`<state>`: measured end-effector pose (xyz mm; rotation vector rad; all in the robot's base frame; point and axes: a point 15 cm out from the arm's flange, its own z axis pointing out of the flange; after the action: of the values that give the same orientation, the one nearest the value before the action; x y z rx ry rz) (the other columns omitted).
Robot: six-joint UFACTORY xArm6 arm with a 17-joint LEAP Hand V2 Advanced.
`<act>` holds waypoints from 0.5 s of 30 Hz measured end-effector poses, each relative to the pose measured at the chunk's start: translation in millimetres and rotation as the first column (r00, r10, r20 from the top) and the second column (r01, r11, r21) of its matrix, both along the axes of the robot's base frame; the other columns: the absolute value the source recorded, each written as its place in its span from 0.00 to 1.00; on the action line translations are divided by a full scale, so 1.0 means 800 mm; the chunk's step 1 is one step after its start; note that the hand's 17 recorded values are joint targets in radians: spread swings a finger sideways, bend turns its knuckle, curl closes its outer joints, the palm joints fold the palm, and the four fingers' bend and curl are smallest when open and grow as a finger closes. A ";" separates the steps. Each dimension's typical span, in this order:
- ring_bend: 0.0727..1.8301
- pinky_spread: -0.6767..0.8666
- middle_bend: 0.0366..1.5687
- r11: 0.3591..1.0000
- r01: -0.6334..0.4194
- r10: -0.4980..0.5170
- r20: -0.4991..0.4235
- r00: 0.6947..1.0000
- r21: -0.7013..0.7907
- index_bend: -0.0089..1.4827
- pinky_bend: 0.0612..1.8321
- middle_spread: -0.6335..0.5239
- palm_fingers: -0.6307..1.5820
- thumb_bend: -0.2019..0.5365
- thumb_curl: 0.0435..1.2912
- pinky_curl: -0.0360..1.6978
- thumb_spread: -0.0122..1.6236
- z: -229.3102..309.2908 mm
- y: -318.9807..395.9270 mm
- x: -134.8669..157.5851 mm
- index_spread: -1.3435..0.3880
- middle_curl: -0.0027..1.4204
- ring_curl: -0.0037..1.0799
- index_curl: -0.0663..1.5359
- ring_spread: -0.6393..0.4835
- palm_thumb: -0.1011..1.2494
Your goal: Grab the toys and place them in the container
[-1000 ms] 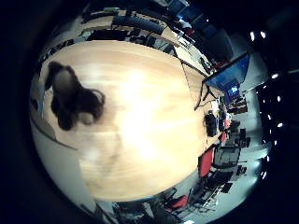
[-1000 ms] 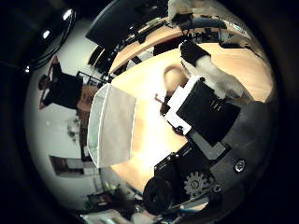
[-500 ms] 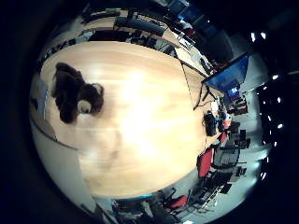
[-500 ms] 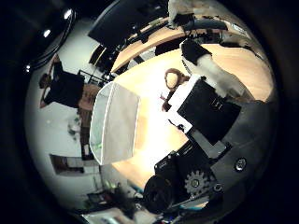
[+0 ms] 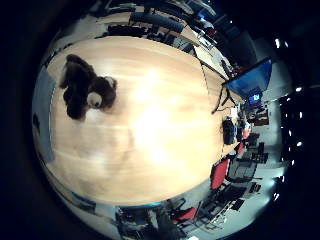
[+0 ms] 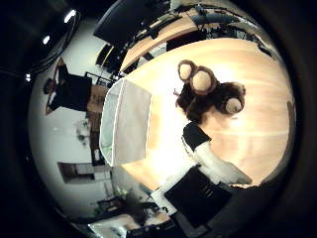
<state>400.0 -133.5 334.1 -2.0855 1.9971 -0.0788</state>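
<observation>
Strong overhead glare washes out the middle of the wooden surface [image 5: 150, 130]; edges bend and darken, background soft.

No lettering, label, number or sign can be read anywhere in either palm view; the lit blue screen [image 5: 248, 80] beyond the wooden table [image 5: 165, 125] shows no legible characters, and the pale container [image 6: 124, 124] carries no visible print

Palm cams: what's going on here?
The robot hand is above a wooden table, holding nothing. A brown plush toy lies on the table, untouched, with one finger reaching toward it. The white container sits beside the toy; nothing shows in the part of it that's visible. No toy picked up yet.
</observation>
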 end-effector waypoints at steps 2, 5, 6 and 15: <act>0.36 0.54 0.27 1.000 -0.021 0.021 -0.029 0.999 0.010 0.14 0.44 0.34 0.35 0.22 0.20 0.22 0.55 0.007 0.008 -0.007 0.47 0.31 0.27 0.38 0.42 0.44; 0.32 0.61 0.25 0.998 -0.055 0.057 -0.075 0.996 0.031 0.14 0.42 0.38 0.34 0.22 0.20 0.21 0.55 0.019 0.022 -0.017 0.48 0.30 0.25 0.36 0.47 0.42; 0.31 0.62 0.25 0.997 -0.067 0.070 -0.088 0.994 0.038 0.13 0.42 0.38 0.34 0.21 0.20 0.21 0.55 0.025 0.027 -0.021 0.48 0.30 0.25 0.36 0.48 0.42; 0.25 0.72 0.20 0.992 -0.121 0.127 -0.146 0.981 0.045 0.13 0.36 0.46 0.35 0.23 0.20 0.17 0.56 0.084 0.056 -0.064 0.50 0.27 0.22 0.32 0.57 0.36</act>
<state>349.2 -88.8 401.0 -2.2473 1.9277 0.1386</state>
